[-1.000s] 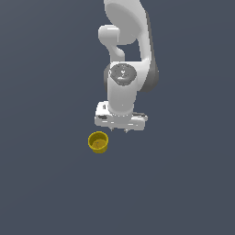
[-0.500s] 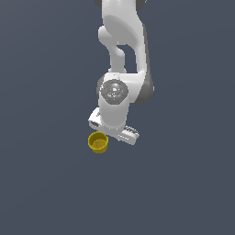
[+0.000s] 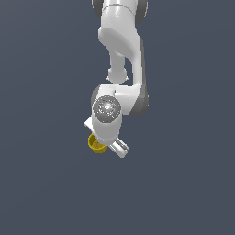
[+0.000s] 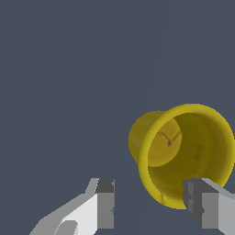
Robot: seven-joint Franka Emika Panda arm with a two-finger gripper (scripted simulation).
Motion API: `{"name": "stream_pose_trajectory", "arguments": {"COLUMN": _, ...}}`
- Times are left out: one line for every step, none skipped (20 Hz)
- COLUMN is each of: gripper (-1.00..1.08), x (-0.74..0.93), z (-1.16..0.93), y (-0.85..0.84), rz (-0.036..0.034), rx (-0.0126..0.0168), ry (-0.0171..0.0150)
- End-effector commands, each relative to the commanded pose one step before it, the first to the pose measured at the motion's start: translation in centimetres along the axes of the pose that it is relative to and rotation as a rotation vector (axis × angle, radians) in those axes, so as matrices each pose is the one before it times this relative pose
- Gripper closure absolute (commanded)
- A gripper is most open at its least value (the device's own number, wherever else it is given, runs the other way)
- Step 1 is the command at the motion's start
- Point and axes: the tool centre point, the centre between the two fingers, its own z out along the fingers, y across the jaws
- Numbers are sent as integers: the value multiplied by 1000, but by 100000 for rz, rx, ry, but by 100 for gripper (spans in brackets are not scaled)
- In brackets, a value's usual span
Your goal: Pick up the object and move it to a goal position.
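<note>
Wrist view put the gripper (image 4: 149,209) nearest, its two fingers (image 4: 104,204) spread wide apart with bare grey floor (image 4: 69,69) showing between them. Nothing was held. Just beyond them stood the yellow cup (image 4: 183,153), mouth toward the camera, so I could look straight down into it to its round bottom. One fingertip overlapped the cup's rim in this view; whether it touched I could not tell. The other finger stood well clear of the cup, and most of the cup lay outside the gap between the fingers.

From the exterior view, the arm (image 3: 120,41) hung over the cup (image 3: 96,144), whose visible part peeked out at the exterior view's left of the gripper (image 3: 110,142). The wrist hid the rest of the cup.
</note>
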Motion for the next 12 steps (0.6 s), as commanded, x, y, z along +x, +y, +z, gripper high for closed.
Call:
{"name": "stream_pose_trajectory", "arguments": {"gripper": -20, "x": 624, "z": 426, "y": 116, "rz": 5785, "rx": -1371, "ry": -360}}
{"name": "stream_pose_trajectory", "arguments": {"gripper": -20, "x": 202, "z": 148, "y": 28, "rz": 1880, "rx": -466, "ry": -101}}
{"name": "stream_pose_trajectory", "arguments": {"gripper": -20, "x": 183, "z": 136, "y": 21, "rz": 1724, "rx": -432, "ry": -83}}
{"name": "stream_pose_trajectory", "arguments": {"gripper": -20, "x": 166, "z": 124, "y": 17, "rz": 1572, "rx": -397, "ry": -67}}
{"name": "stream_pose_trajectory", "arguments": {"gripper": -20, "x": 148, "z": 112, "y": 12, "rz": 1419, "rx": -361, "ry": -53}}
{"name": "stream_pose_trajectory", "arguments": {"gripper": -20, "x": 132, "z": 100, "y": 9, "rz": 1268, "rx": -325, "ry": -42}}
{"name": "stream_pose_trajectory", "arguments": {"gripper": -20, "x": 114, "z": 88, "y": 5, "rz": 1114, "rx": -288, "ry": -32}}
{"name": "stream_pose_trajectory", "arguments": {"gripper": -20, "x": 99, "z": 76, "y": 4, "rz": 966, "rx": -251, "ry": -24}}
{"name": "stream_pose_trajectory", "arguments": {"gripper": -20, "x": 84, "z": 65, "y": 3, "rz": 818, "rx": -213, "ry": -18}}
{"name": "stream_pose_trajectory", "arguments": {"gripper": -20, "x": 67, "z": 52, "y": 0, "rz": 665, "rx": -174, "ry": -13}}
{"name": "stream_pose_trajectory", "arguments": {"gripper": -20, "x": 52, "z": 41, "y": 0, "rz": 517, "rx": -136, "ry": -9}}
{"name": "stream_pose_trajectory", "arguments": {"gripper": -20, "x": 38, "z": 30, "y": 1, "rz": 372, "rx": -98, "ry": -6}}
